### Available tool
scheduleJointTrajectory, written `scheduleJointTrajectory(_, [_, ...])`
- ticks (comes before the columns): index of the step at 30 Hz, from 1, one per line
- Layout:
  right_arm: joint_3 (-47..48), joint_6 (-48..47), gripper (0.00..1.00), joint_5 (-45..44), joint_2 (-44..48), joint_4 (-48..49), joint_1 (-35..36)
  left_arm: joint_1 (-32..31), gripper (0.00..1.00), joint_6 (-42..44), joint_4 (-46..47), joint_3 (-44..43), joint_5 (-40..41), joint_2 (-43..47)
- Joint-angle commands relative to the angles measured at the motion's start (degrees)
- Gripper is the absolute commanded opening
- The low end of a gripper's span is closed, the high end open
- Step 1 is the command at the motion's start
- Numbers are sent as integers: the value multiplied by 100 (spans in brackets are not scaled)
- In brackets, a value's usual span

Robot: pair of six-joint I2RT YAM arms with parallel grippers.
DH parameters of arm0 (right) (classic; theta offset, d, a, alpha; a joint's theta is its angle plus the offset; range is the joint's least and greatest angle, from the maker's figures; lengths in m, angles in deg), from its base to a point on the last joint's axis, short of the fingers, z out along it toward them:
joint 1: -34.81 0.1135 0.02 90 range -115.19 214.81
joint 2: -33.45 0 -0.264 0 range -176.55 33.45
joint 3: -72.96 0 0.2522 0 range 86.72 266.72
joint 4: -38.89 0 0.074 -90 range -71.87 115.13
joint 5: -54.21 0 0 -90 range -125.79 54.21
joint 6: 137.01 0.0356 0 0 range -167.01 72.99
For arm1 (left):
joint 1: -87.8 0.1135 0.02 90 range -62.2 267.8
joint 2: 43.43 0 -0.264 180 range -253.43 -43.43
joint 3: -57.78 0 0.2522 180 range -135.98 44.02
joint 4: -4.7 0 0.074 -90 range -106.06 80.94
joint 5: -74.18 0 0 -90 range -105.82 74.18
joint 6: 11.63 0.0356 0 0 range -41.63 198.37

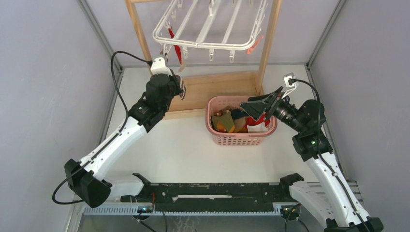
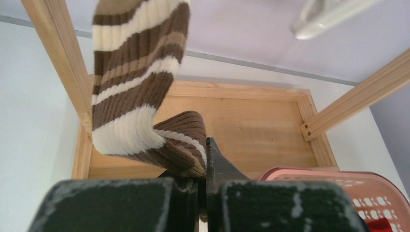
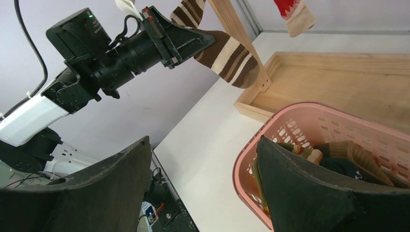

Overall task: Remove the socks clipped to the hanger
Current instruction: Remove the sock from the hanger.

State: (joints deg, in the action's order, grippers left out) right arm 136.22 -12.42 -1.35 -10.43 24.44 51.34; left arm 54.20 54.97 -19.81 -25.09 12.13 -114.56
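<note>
Pink basket (image 1: pixel 227 140) sits right of centre on the table and holds a loose pile of socks (image 1: pixel 227 121). I can make out tan, orange, navy, and a bit of red and white. The wooden stand (image 1: pixel 217 92) has a shallow tray base at 11 o'clock from the basket, right up against its far rim; can't tell if they touch. The white hanger (image 1: pixel 208 26) hangs tilted inside the stand's frame at 12 o'clock in the top view, clips dangling off its rim. A red sock (image 1: pixel 177 48) hangs from the hanger's near left corner. There's a red-orange strip (image 1: pixel 255 45) at the near right corner, too thin for me to tell sock from clip. Left gripper (image 2: pixel 203 162), at 10 o'clock under the hanger's left corner, is pressed together on a brown-and-cream striped sock (image 2: pixel 138 82). That sock runs up out of the left wrist view, so I can't tell whether a clip has it. Right gripper (image 3: pixel 203 145) is spread wide with nothing between the fingers, hovering over the basket and pointing toward 9 o'clock. Table (image 1: pixel 183 150) is white, with a black rail (image 1: pixel 212 193) along the near edge between the arm bases. Grey walls (image 1: pixel 43 72) close in the left, back and right.
</note>
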Motion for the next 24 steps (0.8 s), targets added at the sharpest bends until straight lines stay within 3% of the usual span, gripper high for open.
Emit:
scheduleJointTrajectory(1, [-73, -107, 86, -156, 47, 95, 93, -195, 0, 173, -36, -4, -59, 228])
scheduleJointTrajectory(24, [-107, -273, 87, -268, 37, -247, 170, -1020, 0, 327, -419, -940, -209, -240])
